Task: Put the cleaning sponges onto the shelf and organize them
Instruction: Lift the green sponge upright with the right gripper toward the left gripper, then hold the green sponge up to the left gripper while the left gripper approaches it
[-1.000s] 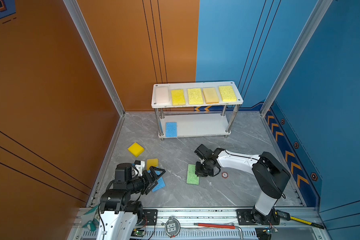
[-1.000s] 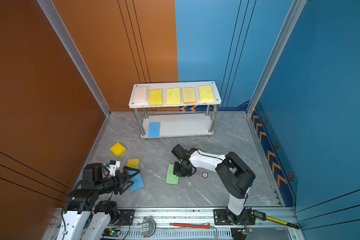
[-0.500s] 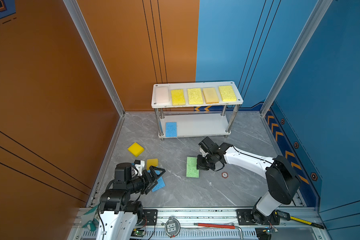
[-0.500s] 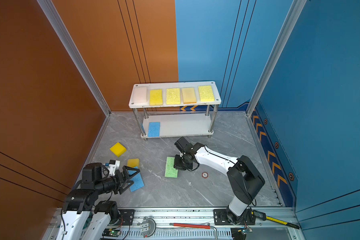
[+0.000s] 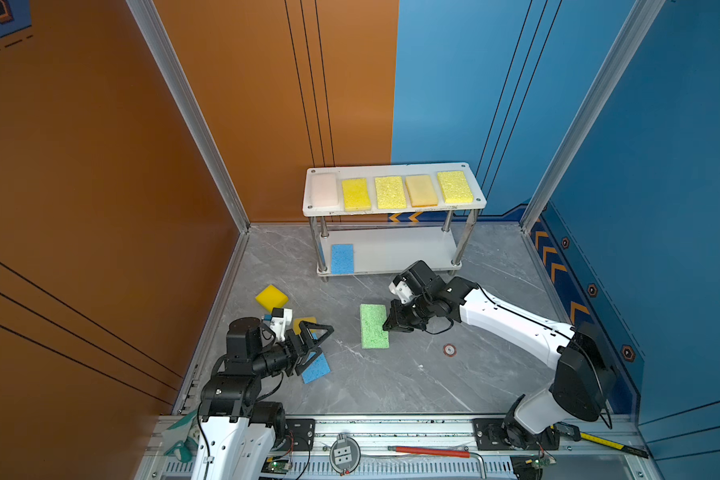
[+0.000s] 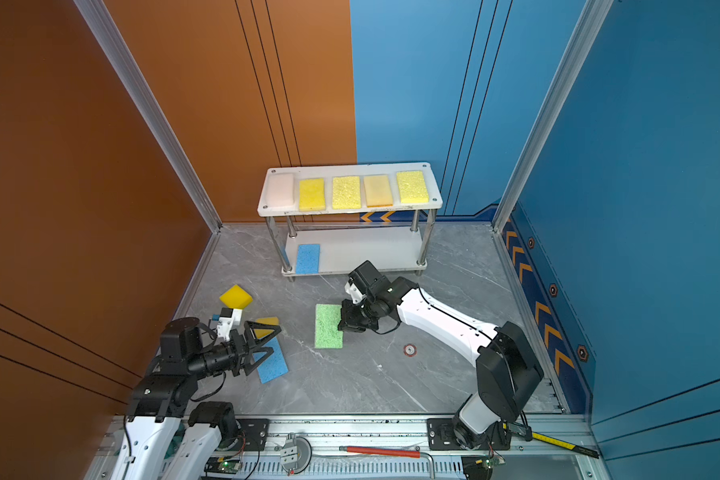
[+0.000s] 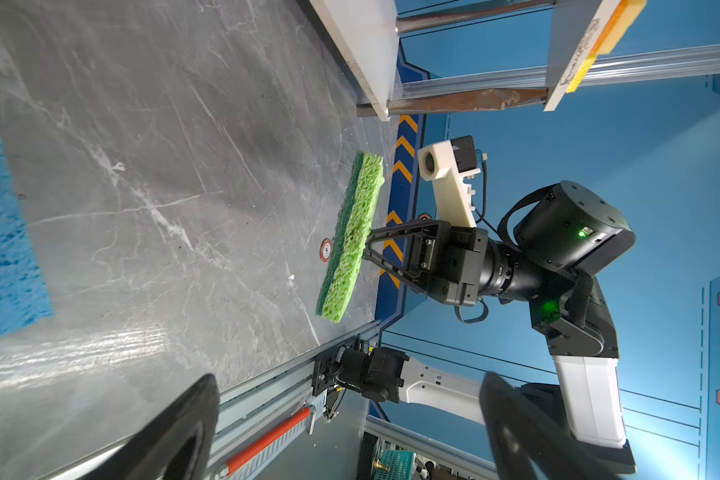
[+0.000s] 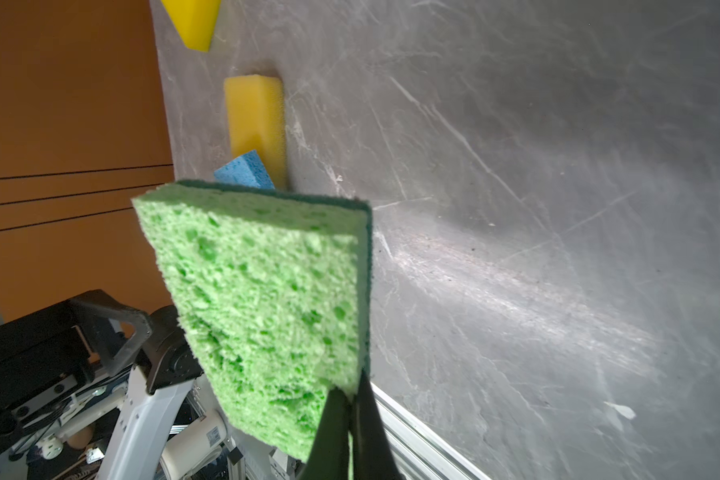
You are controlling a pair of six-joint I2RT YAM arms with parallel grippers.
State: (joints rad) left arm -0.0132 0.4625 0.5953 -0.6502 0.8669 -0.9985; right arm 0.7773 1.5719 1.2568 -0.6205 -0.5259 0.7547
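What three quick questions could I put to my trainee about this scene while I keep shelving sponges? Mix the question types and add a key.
1. True or false: the right gripper is shut on the green sponge.
2. How many sponges lie on the top board? A) three B) five C) seven
3. Fill in: the lone sponge on the lower board is ___ in colour.

Key: 1 true; 2 B; 3 blue.
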